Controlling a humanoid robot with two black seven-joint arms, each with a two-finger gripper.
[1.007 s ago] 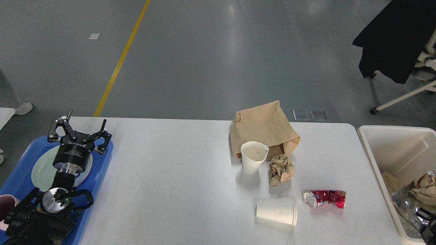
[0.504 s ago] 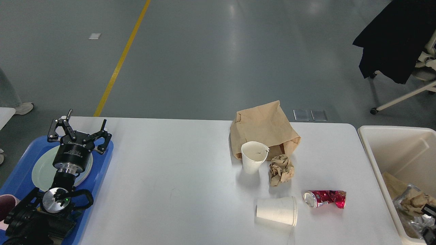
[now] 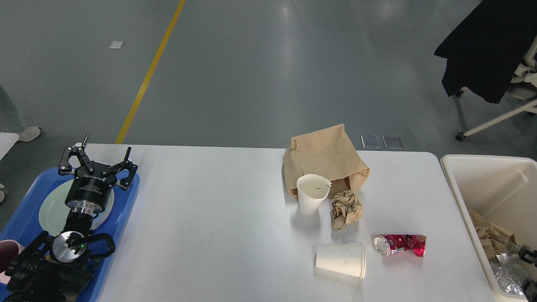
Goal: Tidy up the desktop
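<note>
your counter (image 3: 218,209) spans the view's middle, between blue tray (image 3: 126,201) and cream bin (image 3: 461,184). on it: paper bag (image 3: 325,155), two cups, crumpled paper, crushed can (image 3: 400,244). left gripper (image 3: 98,161) over the tray — fingers spread, grasping nothing. right gripper — only a dark sliver, cannot tell.

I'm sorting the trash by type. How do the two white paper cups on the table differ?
The far paper cup stands upright, mouth up, touching the brown paper bag; the near paper cup lies on its side, apart from it. The far cup's rim looks torn; the near cup's looks intact. Both are white paper.
</note>
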